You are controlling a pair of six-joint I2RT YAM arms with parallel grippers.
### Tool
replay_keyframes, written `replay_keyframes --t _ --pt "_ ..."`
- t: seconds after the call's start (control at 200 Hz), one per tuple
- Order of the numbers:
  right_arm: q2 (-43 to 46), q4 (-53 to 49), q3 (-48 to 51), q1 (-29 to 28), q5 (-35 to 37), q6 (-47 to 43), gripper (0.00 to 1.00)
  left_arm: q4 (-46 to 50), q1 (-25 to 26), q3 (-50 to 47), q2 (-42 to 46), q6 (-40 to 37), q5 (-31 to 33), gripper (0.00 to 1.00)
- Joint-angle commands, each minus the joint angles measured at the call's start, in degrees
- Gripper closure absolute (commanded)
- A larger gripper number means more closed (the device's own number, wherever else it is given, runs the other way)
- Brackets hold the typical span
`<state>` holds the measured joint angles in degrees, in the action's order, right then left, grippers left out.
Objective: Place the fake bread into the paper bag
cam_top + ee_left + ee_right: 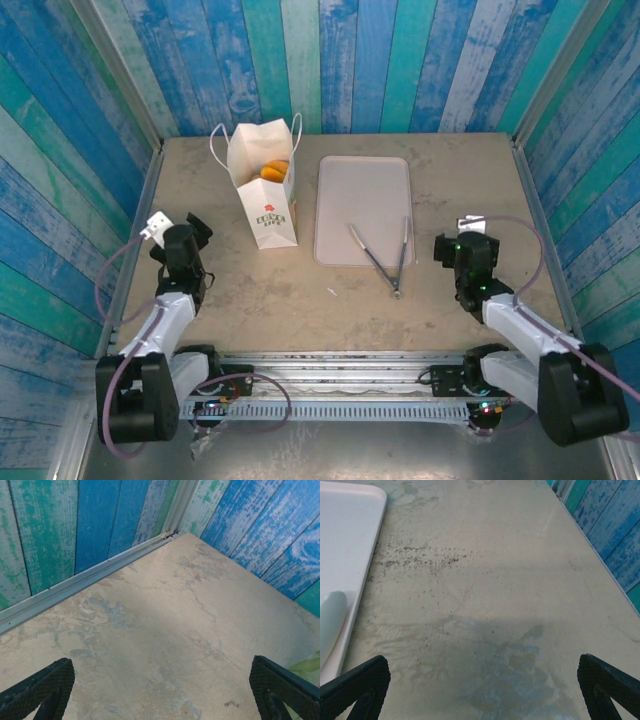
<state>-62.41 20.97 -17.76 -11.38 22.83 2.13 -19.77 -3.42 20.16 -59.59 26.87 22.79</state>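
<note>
From the overhead camera the paper bag (268,218) stands upright and open on the table (460,180), just left of the pale tray (350,195). The fake bread (273,170) sits inside it — golden-orange pastries show in its mouth, though how many cannot be counted. No pastry lies on the tray or the tabletop, so the job looks finished or very nearly so. Metal tongs (386,262) rest with their tips on the tray's near right corner and their hinge on the table. The left gripper (197,229) hangs to the left of the bag, not touching it, and the right gripper (443,248) sits just right of the tongs. The bag's front carries a red logo above green lettering, too small to read. In the left wrist view the black fingers (42,690) stand wide apart over bare tabletop with nothing between them — the claw is open. In the right wrist view the fingers (357,687) are likewise spread and empty, over the table beside the tray's edge; no writing is legible there.
</note>
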Motion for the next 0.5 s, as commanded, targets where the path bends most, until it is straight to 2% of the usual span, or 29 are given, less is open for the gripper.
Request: replay_keyframes --t 0.0,0.105,0.215,0.311,0.346,0.411,0.461,0.496 --pt "-5.75 19.77 1.14 2.45 -5.3 -4.39 0.0 -13.76 1.1 -2.11 -2.61 -7.94 -1.21 0.06" --pt "-11.47 26.47 0.69 3.67 -7.86 -5.84 0.0 -20.83 2.42 -4.04 -4.39 -13.89 -3.07 0.06" --pt "-17.88 30.95 -0.41 5.45 -11.23 -5.01 0.0 -29.24 2.63 -6.63 -7.92 -16.86 -6.78 0.06" --pt "-25.63 39.54 -0.32 5.62 -11.89 -4.97 0.0 -34.35 2.72 -7.79 -11.8 -19.46 -9.27 0.06" --pt "-26.14 37.73 -1.47 5.66 -12.37 -5.27 0.0 -36.75 2.8 -8.49 -13.82 -19.99 -10.16 0.06" --pt "-24.25 25.09 -6.06 5.73 -12.36 -4.85 0.0 -42.42 2.98 -9.97 -17.2 -21.04 -11.49 0.06" --pt "-25.43 31.17 -4.33 5.84 -12.37 -4.77 0.0 -46.46 2.98 -10.7 -20.06 -21.49 -12.15 0.06" --pt "-25.62 31.22 -4.23 5.84 -12.37 -4.8 0.0 -48.15 2.98 -10.34 -22.54 -21.75 -12.45 0.06"
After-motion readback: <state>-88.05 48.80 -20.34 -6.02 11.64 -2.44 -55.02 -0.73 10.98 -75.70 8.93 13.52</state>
